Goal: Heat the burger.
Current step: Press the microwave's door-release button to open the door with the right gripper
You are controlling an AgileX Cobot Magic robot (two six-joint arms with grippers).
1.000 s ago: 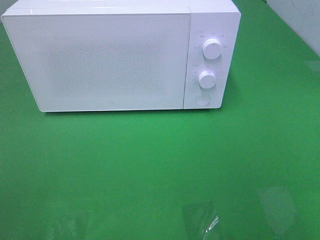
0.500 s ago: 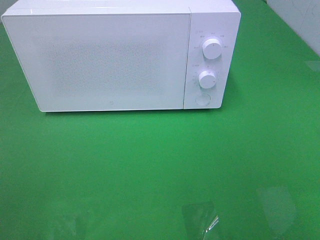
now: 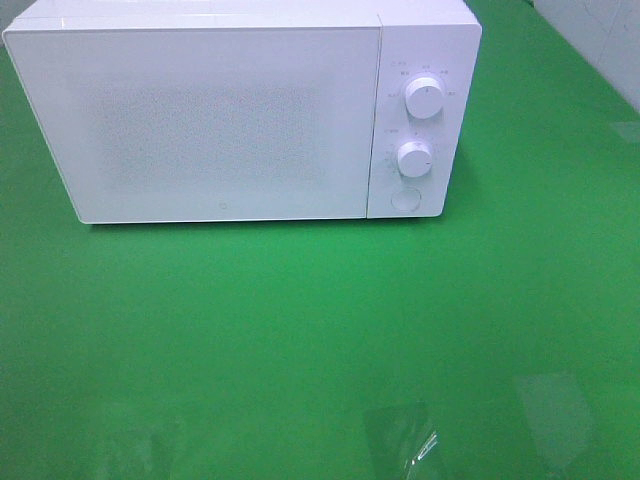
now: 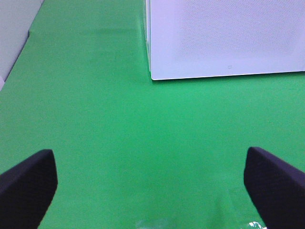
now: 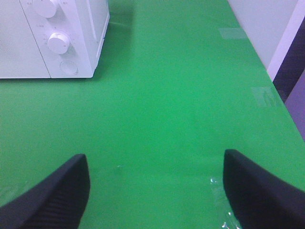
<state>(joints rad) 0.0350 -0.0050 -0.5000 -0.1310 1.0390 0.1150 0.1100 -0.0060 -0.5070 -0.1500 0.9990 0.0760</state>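
While nothing shifted over the last second, the microwave (image 3: pixel 200 120) sat door-shut in the upper left of the overhead frame. No view showed the burger; maybe inside, couldn't tell. Both the left gripper (image 4: pixel 150 186) and right gripper (image 5: pixel 155 191) gaped wide, empty. Task looked idle or finished. Marks around the dials (image 3: pixel 424 98) were too small to read.

Burger: not visible from any view.
Microwave (image 3: pixel 230 120): white, boxy, upright at the back of the green counter (image 3: pixel 300 330).
Door (image 3: pixel 200 125): shut, with a frosted front that hides the inside.
Controls: upper knob (image 3: pixel 424 98) above lower knob (image 3: pixel 414 158), with 1 round button (image 3: pixel 404 199) beneath them, all on the microwave's right.
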